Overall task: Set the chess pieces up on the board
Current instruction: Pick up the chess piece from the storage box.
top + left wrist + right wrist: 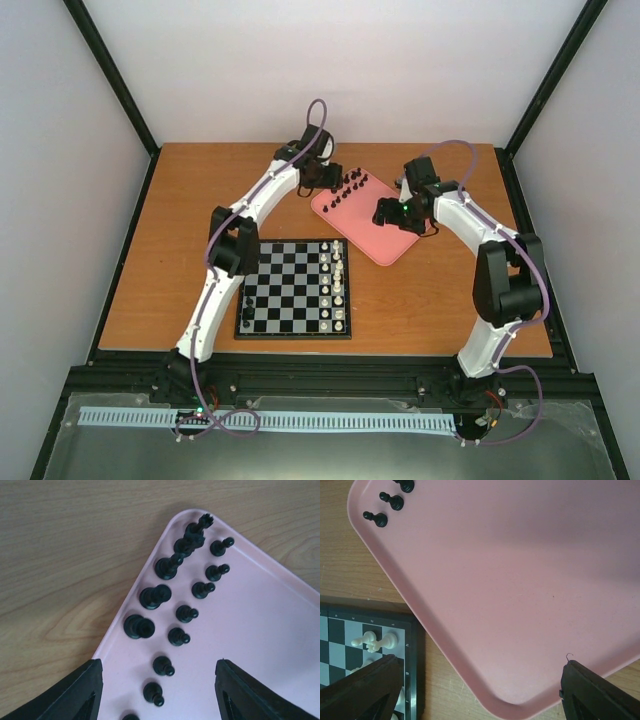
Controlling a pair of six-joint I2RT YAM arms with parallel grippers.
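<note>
hovering over the pink tray, the left gripper has its fingers spread and nothing clamped. the nearest black pawn sits right between the fingers with another just below it. the other black chess pieces run in two rows ahead of the gripper toward the tray corner. the right gripper is also wide apart and empty above bare tray. the chessboard corner lies just beside its left finger, with white pieces standing on it.

step looks like picking one pawn. centre on a single piece, drop straight down and pinch the narrow neck under the round head. neighbours stand close, so keep the fingers from clipping them.

pieces are glossy black plastic with round flared bases, tiny and likely easy to tip. tray is smooth matte pink with a raised rounded rim, so a nudged piece may slide. table is wood-grain.
</note>
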